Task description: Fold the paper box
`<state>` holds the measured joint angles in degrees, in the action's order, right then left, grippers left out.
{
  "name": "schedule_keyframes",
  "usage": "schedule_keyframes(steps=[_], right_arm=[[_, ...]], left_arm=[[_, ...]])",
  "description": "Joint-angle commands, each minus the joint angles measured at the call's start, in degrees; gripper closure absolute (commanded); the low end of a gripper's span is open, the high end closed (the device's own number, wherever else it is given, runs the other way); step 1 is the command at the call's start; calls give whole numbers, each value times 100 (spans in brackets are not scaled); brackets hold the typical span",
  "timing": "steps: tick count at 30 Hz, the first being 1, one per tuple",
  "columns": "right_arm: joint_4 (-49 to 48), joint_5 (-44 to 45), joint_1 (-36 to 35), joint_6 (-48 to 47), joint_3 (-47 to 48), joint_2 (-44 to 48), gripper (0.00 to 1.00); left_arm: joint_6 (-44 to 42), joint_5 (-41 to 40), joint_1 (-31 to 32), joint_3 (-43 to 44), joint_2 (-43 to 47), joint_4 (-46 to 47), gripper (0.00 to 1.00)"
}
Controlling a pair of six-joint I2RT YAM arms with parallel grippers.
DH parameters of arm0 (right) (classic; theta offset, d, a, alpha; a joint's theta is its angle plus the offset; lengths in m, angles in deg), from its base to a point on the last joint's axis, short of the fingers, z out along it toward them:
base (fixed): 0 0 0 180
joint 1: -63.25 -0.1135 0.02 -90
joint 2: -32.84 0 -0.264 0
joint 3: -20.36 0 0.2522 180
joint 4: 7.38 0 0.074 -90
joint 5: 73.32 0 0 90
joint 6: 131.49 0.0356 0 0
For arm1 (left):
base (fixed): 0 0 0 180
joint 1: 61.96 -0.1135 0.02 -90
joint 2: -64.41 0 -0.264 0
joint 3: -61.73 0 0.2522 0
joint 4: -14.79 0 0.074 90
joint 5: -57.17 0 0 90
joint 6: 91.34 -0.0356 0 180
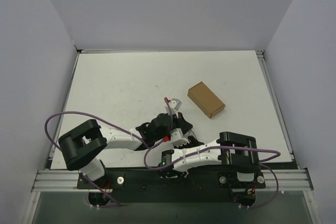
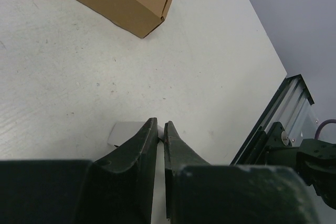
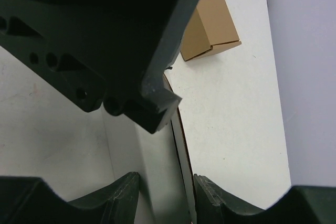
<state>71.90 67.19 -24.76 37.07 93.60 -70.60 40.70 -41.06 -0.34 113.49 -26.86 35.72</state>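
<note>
Left arm (image 1: 113, 139) and right arm (image 1: 205, 156) have white links and black joints; a purple cable (image 1: 73, 112) loops along each; fingers (image 2: 137, 150) are dark green, tapered

Thin white-grey paper box (image 3: 152, 171), partly folded, one flat panel raised upright, small tab (image 1: 174, 103) poking out, front-middle of the worktop (image 1: 115, 87)

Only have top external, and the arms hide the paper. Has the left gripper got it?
Observer: Yes. In left wrist, the left gripper is shut on the paper. A grey-white corner shows beside its fingers.
Operator: And the right one?
Observer: In right wrist, the right gripper has its jaws apart with a white panel of the paper between them. I can't tell whether they touch it.
</note>
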Motion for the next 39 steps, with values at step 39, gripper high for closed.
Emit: schedule_keyframes(steps=[39], right_arm=[[-4214,-2853,2288,-1801,-2854,6354,66]], left_arm=[[-1304,471,-107,-697,-753,635,85]])
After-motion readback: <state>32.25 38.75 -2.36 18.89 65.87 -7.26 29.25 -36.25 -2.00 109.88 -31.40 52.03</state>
